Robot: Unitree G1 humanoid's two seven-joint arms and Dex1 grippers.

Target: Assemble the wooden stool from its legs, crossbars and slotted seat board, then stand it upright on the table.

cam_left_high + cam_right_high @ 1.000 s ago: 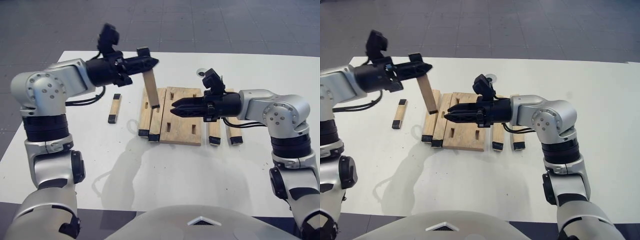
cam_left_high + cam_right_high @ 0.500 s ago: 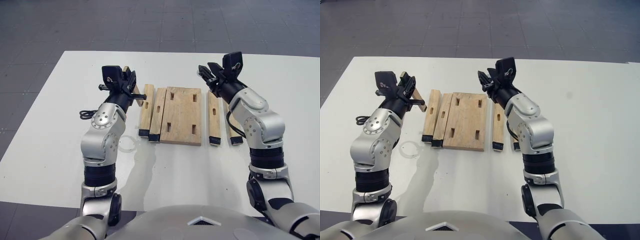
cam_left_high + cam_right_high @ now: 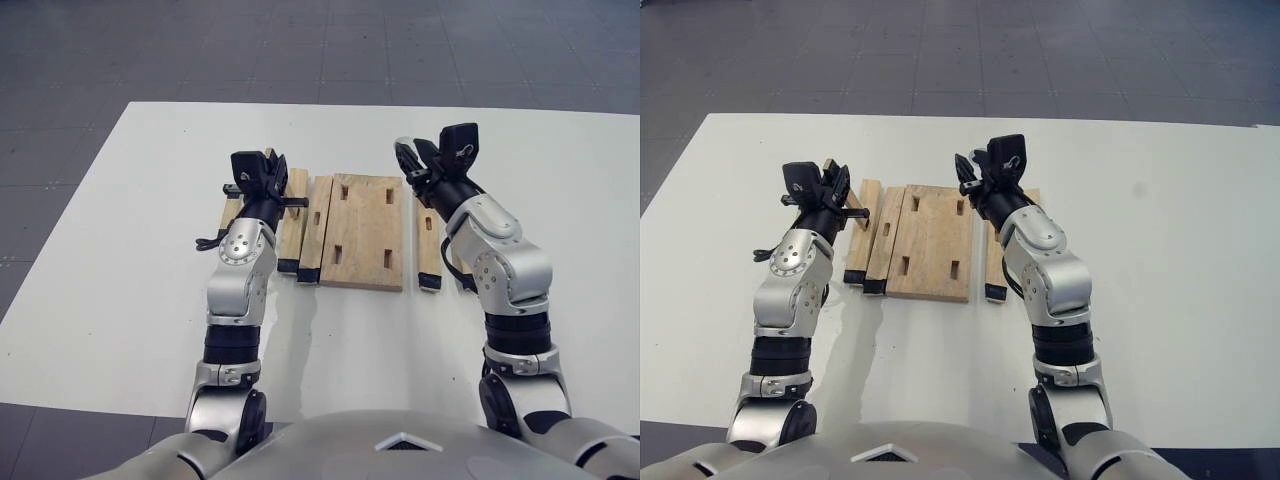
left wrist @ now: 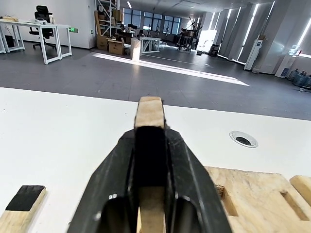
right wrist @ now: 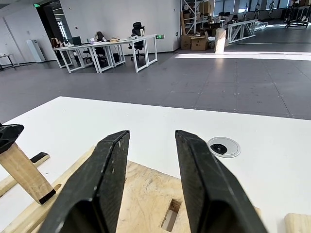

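Lying flat at the middle of the white worktop [image 3: 150, 300], the pale rectangular wooden seat board [image 3: 365, 225] shows a coarse grain and four rectangular slots, two towards each short end. Two long pale wooden legs with black-capped near ends lie side by side just beside its left edge, an outer leg [image 3: 292, 218] and an inner leg [image 3: 315, 228], each with a slot cut in it. A third slotted leg [image 3: 428, 240] lies just beside the right edge. The left tool [image 4: 150, 138] is clamped on a short pale wooden bar [image 4: 149, 109] (black-tipped at one end, seen from the right wrist), above the worktop left of the legs. Another short black-tipped wooden piece [image 4: 22, 208] lies near it. The right tool [image 5: 151, 138] hangs over the board's far right corner, its two black fingers apart. A round metal grommet [image 5: 223, 146] sits in the worktop beyond.
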